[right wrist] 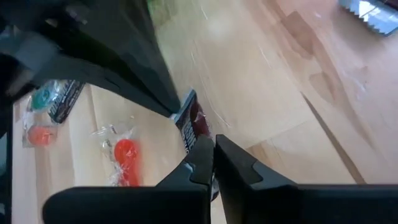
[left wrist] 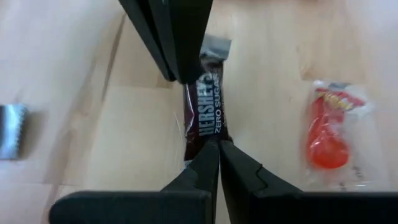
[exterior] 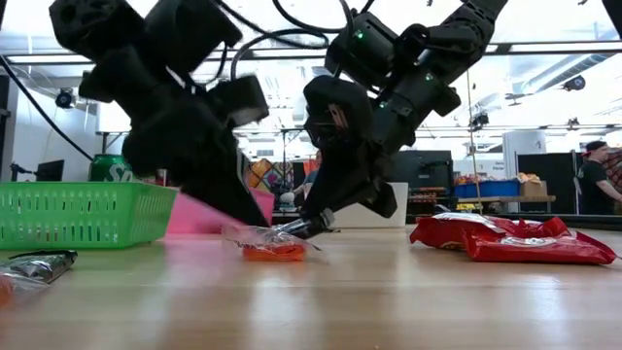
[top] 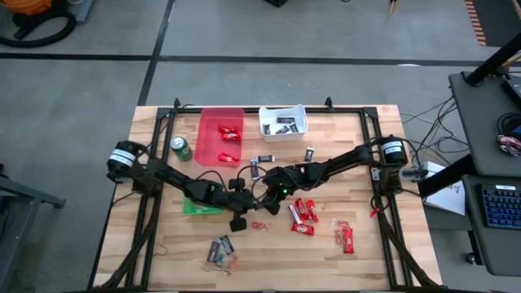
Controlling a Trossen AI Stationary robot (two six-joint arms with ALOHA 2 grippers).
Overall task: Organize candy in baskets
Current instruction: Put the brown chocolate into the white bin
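Done: red basket [top: 213, 140] and white basket [top: 283, 122] are each holding a few candies.
Left: many candies are lying beside the green basket [top: 195, 207].
Hands: left hand [left wrist: 216, 147] and right hand [right wrist: 212, 148] are both pinching one dark bar [left wrist: 206, 115].

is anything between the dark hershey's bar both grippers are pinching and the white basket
Nothing visible blocks it. The Hershey's bar is pinched by the left gripper and right gripper; toward the white basket lie only two flat mini bars.
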